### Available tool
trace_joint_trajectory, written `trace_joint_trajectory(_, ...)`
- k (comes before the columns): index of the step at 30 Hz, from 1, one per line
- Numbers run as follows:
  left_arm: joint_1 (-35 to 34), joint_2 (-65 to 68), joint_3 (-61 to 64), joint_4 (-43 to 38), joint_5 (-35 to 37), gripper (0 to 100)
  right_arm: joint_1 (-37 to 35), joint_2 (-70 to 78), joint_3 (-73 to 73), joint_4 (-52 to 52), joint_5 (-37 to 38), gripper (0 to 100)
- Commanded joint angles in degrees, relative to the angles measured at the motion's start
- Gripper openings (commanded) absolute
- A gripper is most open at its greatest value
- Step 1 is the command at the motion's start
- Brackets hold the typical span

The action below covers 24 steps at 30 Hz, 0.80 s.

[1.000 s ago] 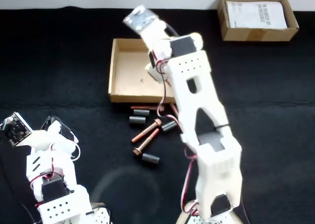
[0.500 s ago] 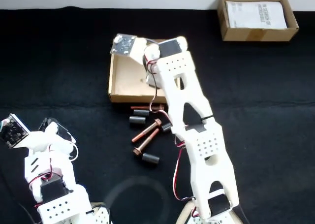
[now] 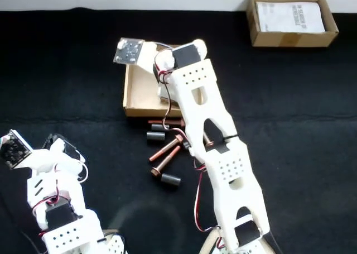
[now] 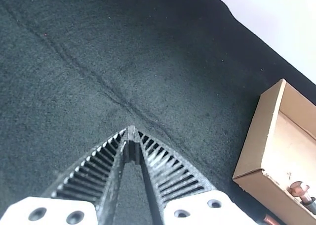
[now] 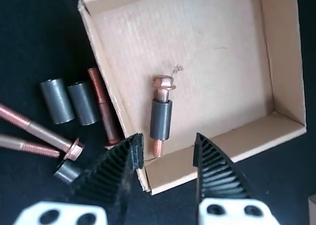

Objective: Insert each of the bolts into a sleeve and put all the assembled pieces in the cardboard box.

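The right claw (image 5: 168, 142), its jaws apart, hangs over the cardboard box (image 5: 222, 147) where one bolt in its sleeve (image 5: 161, 118) lies; the left claw (image 4: 131, 136) sits closed above the worktop (image 4: 74, 52). A low pass could clip the box wall and scatter loose bolts (image 5: 37, 130) just beside it

The right arm (image 3: 195, 97) is swinging left over the cardboard box (image 3: 128, 95) in the high view. Its wrist camera plate (image 3: 128, 50), a second ago beyond the far wall near the box's middle, is now sitting over the far left corner. The whole arm is leaning left and dropping lower as it goes, and the elbow is sliding in toward the loose bolts (image 3: 165, 151) in front of the box. On the other side, the left arm (image 3: 56, 181) is holding still.
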Motion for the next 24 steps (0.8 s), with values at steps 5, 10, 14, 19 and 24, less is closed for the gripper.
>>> trace_joint_trajectory(5, -0.31, -0.04, 1.01, -0.09, -0.26, 1, -1.8, -23.52, 24.13, 0.66, -3.08, 14.5)
trace_joint_trajectory(10, -0.31, 0.04, 1.01, -0.09, -0.26, 1, -4.97, -38.99, 45.23, 0.66, -2.99, 14.5)
trace_joint_trajectory(14, -0.48, 0.13, 1.01, -0.09, -0.26, 1, -4.79, -47.16, 57.98, 0.66, -1.05, 14.5)
trace_joint_trajectory(19, -0.57, 0.22, 1.01, -0.09, -0.26, 1, -1.63, -51.3, 70.29, 0.4, 6.33, 14.5)
trace_joint_trajectory(24, -0.57, 0.04, 1.01, 0.0, -0.26, 1, 1.89, -51.12, 75.82, -4.26, 12.84, 14.5)
